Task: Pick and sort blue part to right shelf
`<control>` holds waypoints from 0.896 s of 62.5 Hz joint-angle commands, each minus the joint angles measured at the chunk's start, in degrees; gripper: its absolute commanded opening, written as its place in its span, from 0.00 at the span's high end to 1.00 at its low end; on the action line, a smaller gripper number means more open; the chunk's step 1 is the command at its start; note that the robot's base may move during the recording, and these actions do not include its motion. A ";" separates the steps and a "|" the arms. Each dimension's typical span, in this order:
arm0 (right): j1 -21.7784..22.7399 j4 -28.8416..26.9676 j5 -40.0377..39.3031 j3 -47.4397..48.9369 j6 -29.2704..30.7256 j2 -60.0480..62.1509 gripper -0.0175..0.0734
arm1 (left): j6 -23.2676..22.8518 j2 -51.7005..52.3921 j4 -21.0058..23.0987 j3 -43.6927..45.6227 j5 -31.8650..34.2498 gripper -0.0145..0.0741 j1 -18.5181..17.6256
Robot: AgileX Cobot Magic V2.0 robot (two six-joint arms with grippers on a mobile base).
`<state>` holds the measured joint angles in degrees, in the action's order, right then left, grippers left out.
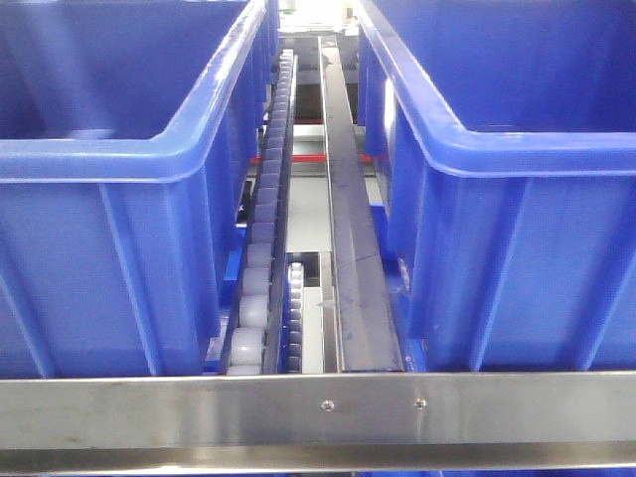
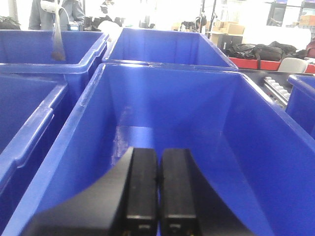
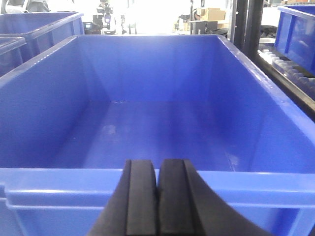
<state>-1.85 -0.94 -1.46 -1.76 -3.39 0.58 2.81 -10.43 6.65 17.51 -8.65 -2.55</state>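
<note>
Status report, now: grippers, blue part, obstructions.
Left gripper shut, empty, over a blue bin. Right gripper shut, empty. Blue part not in view. No obstruction seen.

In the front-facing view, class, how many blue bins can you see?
2. One blue bin stands left of the roller track, the other blue bin right of it. Both run past the frame, so more may be hidden.

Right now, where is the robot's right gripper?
In the right wrist view, the right gripper sits bottom centre, jaws together, just outside the near rim of a big blue bin and pointing into it.
</note>
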 commanded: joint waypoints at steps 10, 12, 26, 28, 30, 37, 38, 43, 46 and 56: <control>0.22 0.94 -5.34 1.24 -0.09 1.26 0.78 | -0.34 -0.58 0.55 1.65 4.46 0.68 0.02; 0.22 0.94 -5.34 1.24 -0.09 1.26 0.78 | -0.34 -0.58 0.55 1.65 4.46 0.68 0.02; 0.22 0.94 -5.34 1.24 -0.09 1.26 0.78 | -0.34 -0.58 0.55 1.65 4.46 0.68 0.02; 0.22 0.94 -5.34 1.24 -0.09 1.26 0.78 | -0.34 -0.58 0.55 1.65 4.46 0.68 0.02; 0.22 0.94 -5.34 1.24 -0.09 1.26 0.78 | -0.34 -0.58 0.55 1.65 4.46 0.68 0.02; 0.22 0.94 -5.34 1.24 -0.09 1.26 0.78 | -0.34 -0.58 0.55 1.35 4.58 0.68 0.02; 0.22 0.94 -5.34 1.24 -0.09 1.26 0.78 | -0.34 -0.58 0.55 1.23 4.58 0.68 0.02; 0.22 0.94 -5.34 1.24 -0.09 1.26 0.78 | -0.34 -0.58 0.24 0.48 4.91 0.68 0.02; 0.22 0.94 -5.34 1.24 -0.09 1.26 0.78 | -0.34 -0.58 -3.01 -0.65 5.43 0.68 0.02; 0.22 0.94 -5.34 1.23 -0.09 1.26 0.75 | -0.49 1.62 -6.25 -5.58 6.41 0.68 0.02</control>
<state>-1.85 -0.45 -1.46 -1.76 -3.39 0.58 2.81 -9.83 0.76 12.45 -8.13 -2.55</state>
